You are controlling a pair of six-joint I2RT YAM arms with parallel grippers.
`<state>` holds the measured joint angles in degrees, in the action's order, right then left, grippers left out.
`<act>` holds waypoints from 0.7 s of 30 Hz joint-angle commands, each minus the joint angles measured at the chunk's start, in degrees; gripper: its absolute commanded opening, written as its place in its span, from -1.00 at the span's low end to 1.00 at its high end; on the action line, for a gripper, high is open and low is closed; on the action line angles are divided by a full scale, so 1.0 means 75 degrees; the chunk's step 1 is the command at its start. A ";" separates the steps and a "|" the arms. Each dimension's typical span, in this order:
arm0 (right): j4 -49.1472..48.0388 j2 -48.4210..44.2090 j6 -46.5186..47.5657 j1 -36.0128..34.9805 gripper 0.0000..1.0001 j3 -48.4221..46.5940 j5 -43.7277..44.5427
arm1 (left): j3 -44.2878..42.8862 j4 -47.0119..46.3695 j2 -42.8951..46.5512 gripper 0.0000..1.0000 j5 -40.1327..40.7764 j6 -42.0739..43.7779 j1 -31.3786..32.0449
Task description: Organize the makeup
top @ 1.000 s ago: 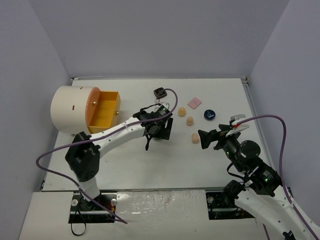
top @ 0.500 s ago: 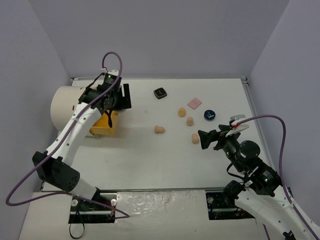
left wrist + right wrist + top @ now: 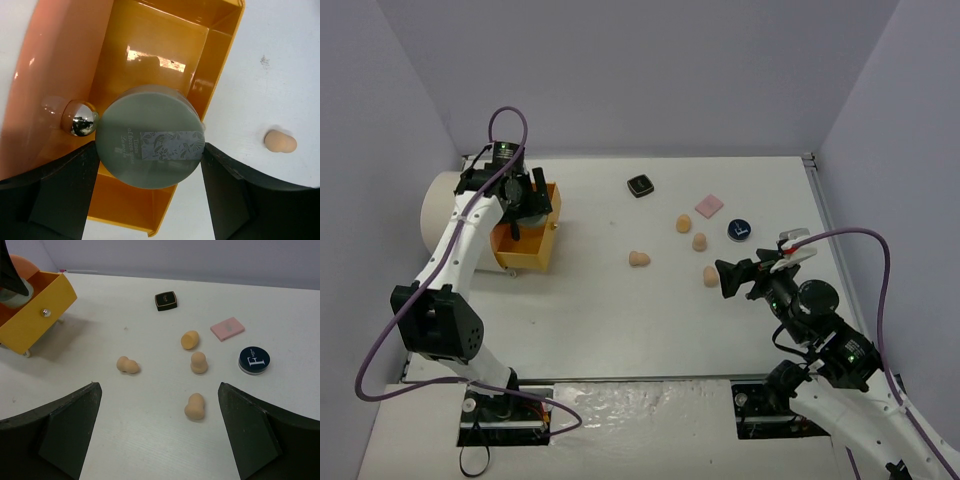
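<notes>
My left gripper (image 3: 150,150) is shut on the pale green disc (image 3: 150,136), holding it just over the open orange drawer (image 3: 150,65); from above, this gripper (image 3: 520,205) hangs at the drawer (image 3: 525,250). Several peach sponges (image 3: 128,365) (image 3: 190,339) (image 3: 199,362) (image 3: 194,406) lie mid-table. Beyond them lie a black square compact (image 3: 165,300), a pink square pad (image 3: 227,328) and a dark round compact (image 3: 254,359). My right gripper (image 3: 159,387) stands open above the table, near the closest sponge (image 3: 711,276), holding nothing.
The large cream cylinder (image 3: 445,215) lies at the left, with the drawer pulled out of its orange front. A silver knob (image 3: 79,118) sticks out of the drawer's front beside the disc. Grey walls close in the table on three sides.
My left arm has swung from the table's middle leftwards to the drawer, uncovering the sponge that it hid. The right arm has not moved.
</notes>
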<state>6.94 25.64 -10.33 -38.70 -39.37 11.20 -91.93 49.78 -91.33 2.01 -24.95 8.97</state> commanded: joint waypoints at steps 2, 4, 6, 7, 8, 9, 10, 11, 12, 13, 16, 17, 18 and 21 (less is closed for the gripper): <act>-0.0503 0.0284 -0.0017 -0.0055 1.00 -0.0014 0.0158 | 0.0048 -0.0532 0.0223 -0.02 0.0030 -0.0106 -0.0037; -0.0503 0.0280 -0.0017 -0.0061 1.00 -0.0015 0.0157 | 0.0080 -0.0528 0.0212 0.08 0.0112 -0.0111 -0.0062; -0.0503 0.0273 -0.0017 -0.0055 1.00 -0.0001 0.0171 | 0.0140 -0.0532 0.0212 0.15 0.0119 -0.0118 -0.0106; -0.0503 0.0273 -0.0017 -0.0054 1.00 -0.0001 0.0171 | 0.0152 -0.0532 0.0224 0.19 0.0131 -0.0118 -0.0118; -0.0503 0.0296 -0.0017 -0.0054 1.00 -0.0013 0.0171 | 0.0175 -0.0555 0.0236 0.28 0.0142 -0.0118 -0.0141; -0.0503 0.0308 -0.0017 -0.0054 1.00 -0.0024 0.0171 | 0.0199 -0.0579 0.0247 0.33 0.0154 -0.0118 -0.0141; -0.0503 0.0328 -0.0017 -0.0060 1.00 -0.0020 0.0165 | 0.0225 -0.0589 0.0247 0.42 0.0149 -0.0118 -0.0141; -0.0503 0.0349 -0.0017 -0.0065 1.00 -0.0014 0.0160 | 0.0250 -0.0600 0.0248 0.51 0.0144 -0.0118 -0.0141; -0.0503 0.0375 -0.0017 -0.0059 1.00 -0.0013 0.0152 | 0.0271 -0.0603 0.0234 0.56 0.0129 -0.0118 -0.0141; -0.0503 0.0390 -0.0017 -0.0055 1.00 -0.0013 0.0145 | 0.0291 -0.0610 0.0217 0.60 0.0107 -0.0116 -0.0141; -0.0503 0.0390 -0.0017 -0.0066 1.00 -0.0013 0.0150 | 0.0331 -0.0629 0.0177 0.71 0.0046 -0.0109 -0.0141; -0.0503 0.0389 -0.0017 -0.0066 1.00 -0.0013 0.0159 | 0.0341 -0.0638 0.0173 0.73 0.0037 -0.0118 -0.0141; -0.0503 0.0384 -0.0017 -0.0066 1.00 -0.0013 0.0159 | 0.0345 -0.0638 0.0155 0.75 0.0037 -0.0118 -0.0141; -0.0503 0.0378 -0.0017 -0.0055 1.00 -0.0001 0.0159 | 0.0349 -0.0642 0.0130 0.80 0.0005 -0.0118 -0.0141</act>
<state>6.96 27.44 -10.43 -38.72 -39.27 11.20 -88.47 46.41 -91.33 1.53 -25.32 8.75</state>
